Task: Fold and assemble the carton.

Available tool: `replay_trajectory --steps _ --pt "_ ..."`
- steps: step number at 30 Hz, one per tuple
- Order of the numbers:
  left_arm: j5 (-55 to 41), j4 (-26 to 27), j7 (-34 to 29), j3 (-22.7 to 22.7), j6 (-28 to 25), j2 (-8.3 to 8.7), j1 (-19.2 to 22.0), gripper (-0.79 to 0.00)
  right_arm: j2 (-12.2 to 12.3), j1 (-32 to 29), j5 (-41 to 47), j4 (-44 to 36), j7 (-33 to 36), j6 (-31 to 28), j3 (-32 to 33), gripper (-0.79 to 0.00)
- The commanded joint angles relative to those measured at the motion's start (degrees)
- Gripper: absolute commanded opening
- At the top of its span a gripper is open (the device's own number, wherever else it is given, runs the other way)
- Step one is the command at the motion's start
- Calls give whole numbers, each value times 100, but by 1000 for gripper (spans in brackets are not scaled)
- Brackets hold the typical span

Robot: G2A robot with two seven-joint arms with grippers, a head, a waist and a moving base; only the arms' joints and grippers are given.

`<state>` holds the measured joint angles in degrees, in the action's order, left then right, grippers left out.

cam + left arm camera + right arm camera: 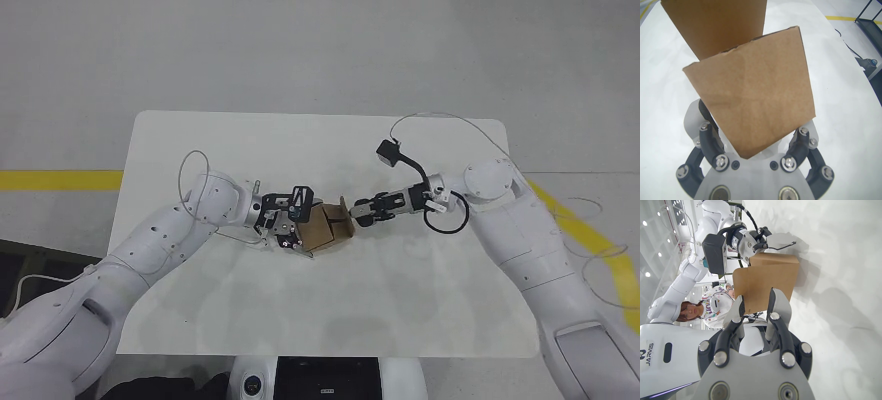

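Two spread grippers: left gripper (754,117) against one carton (322,228) flap, right gripper (757,303) facing another, which, unpinched, may spring back.

we've got the carton (325,228) mid-table (200,300), left gripper (292,224) on its left side, right gripper (359,213) on its right

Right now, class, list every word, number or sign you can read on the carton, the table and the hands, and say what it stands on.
carton: none, plain brown faces.
table: none.
left hand: one small label on its housing, too small to read.
right hand: none.
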<state>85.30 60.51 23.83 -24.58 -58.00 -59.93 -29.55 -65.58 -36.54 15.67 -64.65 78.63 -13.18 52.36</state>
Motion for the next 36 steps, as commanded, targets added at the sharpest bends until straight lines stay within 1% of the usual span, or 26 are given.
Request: replay_trajectory --steps 1,6,13,23,29,36 --pt "-38 -16 -36 20 0 -1 34 0 -24 42 -18 -20 -20 14 -67 -539" --pt "-173 -10 -113 29 0 7 195 0 -71 115 -105 32 -31 53 -218 -542" --pt "-418 47 -91 -2 0 34 296 0 -111 92 -179 93 -27 116 -373 -542" --pt "-475 86 -153 -34 0 62 268 0 -105 -23 -133 159 -15 136 -378 -542" --pt "-442 83 -170 -50 0 84 193 0 -74 -130 -176 115 2 194 -345 -554" --pt "-415 99 -180 -97 0 118 100 0 -38 -233 -216 38 -37 277 -289 -551"
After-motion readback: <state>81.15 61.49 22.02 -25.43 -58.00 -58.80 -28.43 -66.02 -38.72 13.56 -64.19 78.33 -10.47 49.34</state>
